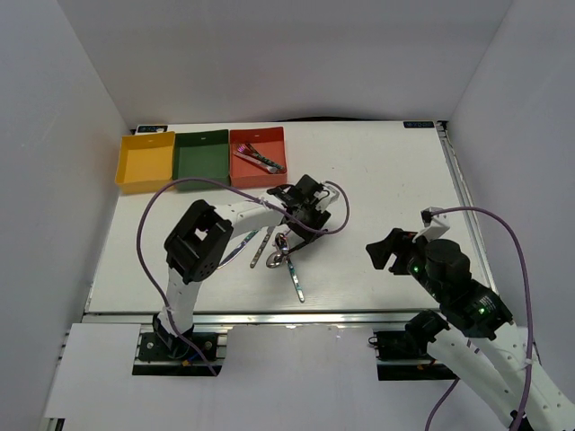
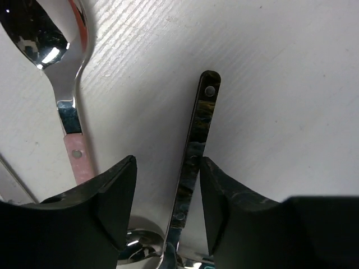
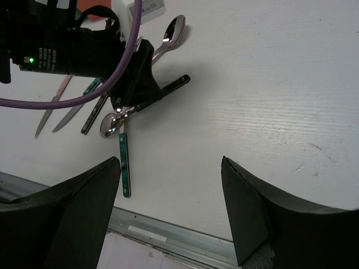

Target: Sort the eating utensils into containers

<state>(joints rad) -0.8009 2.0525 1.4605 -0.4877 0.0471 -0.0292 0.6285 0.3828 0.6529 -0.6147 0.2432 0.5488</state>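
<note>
Left gripper [image 2: 167, 161] straddles dark-handled utensil [image 2: 197, 134] (handle pointing away).

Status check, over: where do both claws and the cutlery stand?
Left claw open, astride dark-handled utensil, not yet clamped. Right claw open, holding nothing. Pink-handled spoon close alongside target. Red bin holds a few pieces.

You are driving two arms, the left arm [image 1: 193, 242] and the right arm [image 1: 449, 269]. Both are wearing white tubes and chunky black joints. A purple cable [image 3: 33, 104] is trailing from each one. Small green lights [image 3: 32, 60] are glowing on the black parts. The left gripper [image 2: 167, 168] and the right gripper [image 3: 171, 165] are showing thick black fingers shaped like wedges.
</note>
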